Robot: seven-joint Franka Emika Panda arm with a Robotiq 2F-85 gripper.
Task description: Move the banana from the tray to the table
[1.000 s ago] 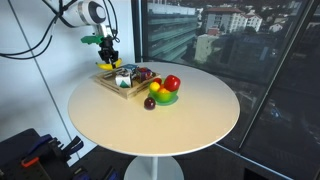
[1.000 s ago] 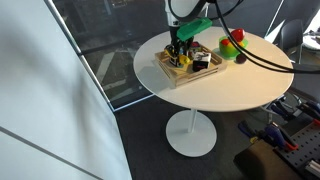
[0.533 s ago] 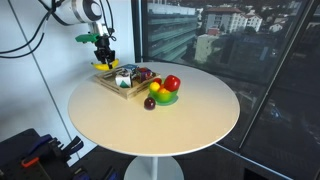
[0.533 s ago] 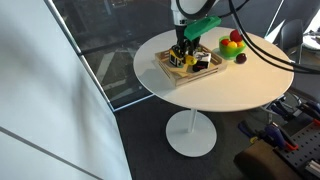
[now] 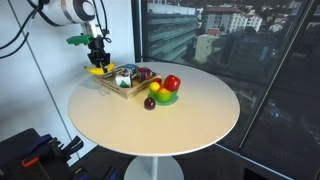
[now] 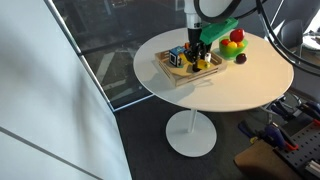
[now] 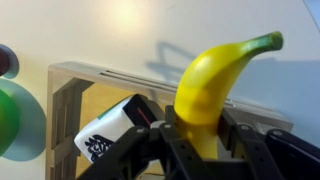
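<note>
— Moved sideways since a second ago: curved yellow banana (image 7: 210, 85), now held clear above pale wooden tray (image 7: 70, 78).
— State of tool (image 7: 203, 120)?
— Clamped on banana's lower half. Not yet over open round cream counter (image 5: 150, 120); carry and placement outstanding.

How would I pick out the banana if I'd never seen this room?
Find the round white table by the window, then the wooden tray near its edge. At the tray's end the robot's gripper clamps the banana: the only long, curved yellow thing, green at the stem, unlike the round fruit nearby.
</note>
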